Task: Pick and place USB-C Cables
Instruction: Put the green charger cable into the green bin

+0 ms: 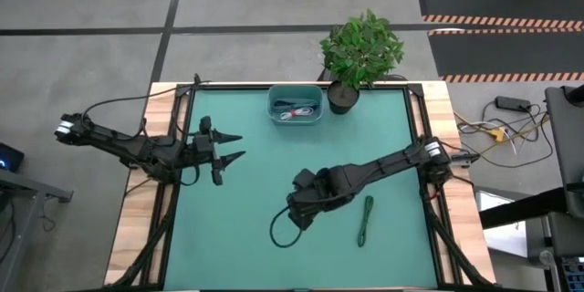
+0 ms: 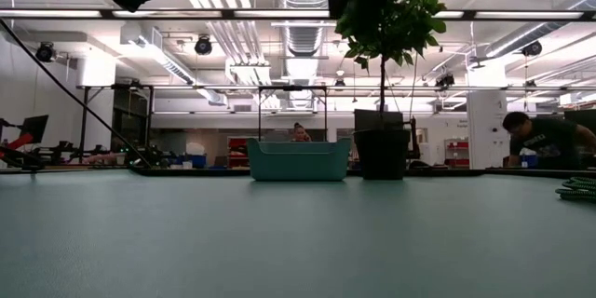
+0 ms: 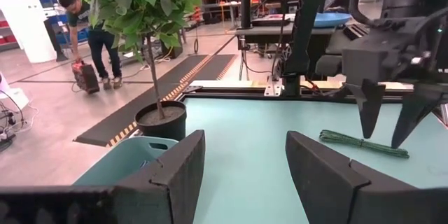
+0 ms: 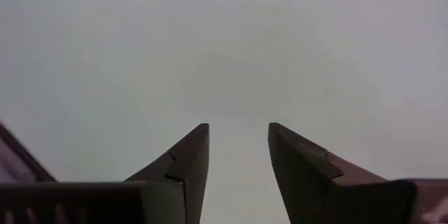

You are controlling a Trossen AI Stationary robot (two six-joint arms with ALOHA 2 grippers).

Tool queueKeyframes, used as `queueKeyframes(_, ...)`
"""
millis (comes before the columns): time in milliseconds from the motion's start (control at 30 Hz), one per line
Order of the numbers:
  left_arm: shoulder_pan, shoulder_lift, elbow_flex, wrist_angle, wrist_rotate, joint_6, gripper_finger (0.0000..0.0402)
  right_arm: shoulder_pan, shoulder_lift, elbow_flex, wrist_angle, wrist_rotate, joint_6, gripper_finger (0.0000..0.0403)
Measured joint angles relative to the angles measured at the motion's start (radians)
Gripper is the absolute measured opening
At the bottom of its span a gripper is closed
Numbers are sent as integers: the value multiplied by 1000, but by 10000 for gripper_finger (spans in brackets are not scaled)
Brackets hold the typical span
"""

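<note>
High: right gripper (image 1: 301, 222) hangs over bare bench (image 1: 255, 201), green cable (image 1: 365, 220) beside it, ungrabbed; bin (image 1: 295, 105) at far edge already holds cables.
Low: bin beside plant (image 2: 384, 74).
Left wrist: left gripper (image 3: 241, 161) idle, jaws wide.
Right wrist: jaws apart, empty.

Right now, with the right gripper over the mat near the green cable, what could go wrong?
1. The right gripper, open and empty, sits beside the green cable, so a straight descent likely misses.
2. The bin stands close to the potted plant; a carry could brush leaves.
</note>
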Motion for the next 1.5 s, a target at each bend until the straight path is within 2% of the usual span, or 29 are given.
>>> queueKeyframes(400, 0, 0, 0, 0, 0, 0, 185, 35, -15, -154, -4, -8, 146, 164)
queueKeyframes(1100, 0, -1, -7, -1, 0, 1, 185, 121, -189, -541, 43, -56, 493, 167)
queueKeyframes(1500, 0, 0, -9, -1, 0, 1, 185, 149, -302, -772, 194, -87, 594, 167)
